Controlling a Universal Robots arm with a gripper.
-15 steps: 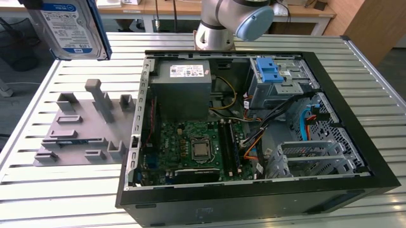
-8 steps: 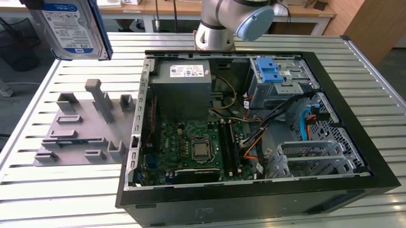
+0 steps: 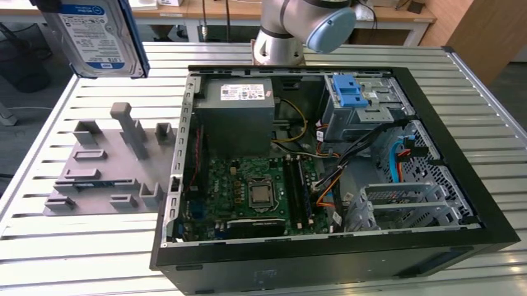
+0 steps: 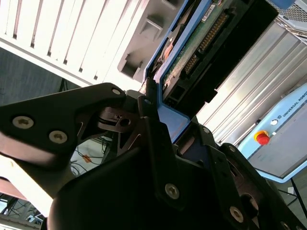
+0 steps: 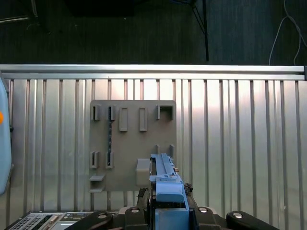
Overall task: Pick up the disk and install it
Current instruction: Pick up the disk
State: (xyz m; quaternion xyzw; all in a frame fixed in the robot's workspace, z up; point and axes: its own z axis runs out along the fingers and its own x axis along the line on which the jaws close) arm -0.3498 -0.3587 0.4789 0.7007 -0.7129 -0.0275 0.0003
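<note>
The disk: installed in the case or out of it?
Out. The disk hangs on edge, clamped in the gripper, to the exterior view's left of the open case.

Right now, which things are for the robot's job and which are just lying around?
For the job:
- the disk, held up off the table by the shut gripper
- the open computer, probably where the disk goes

Just lying about:
- the grey plate with pegs
- the slatted table
- the red button
</note>
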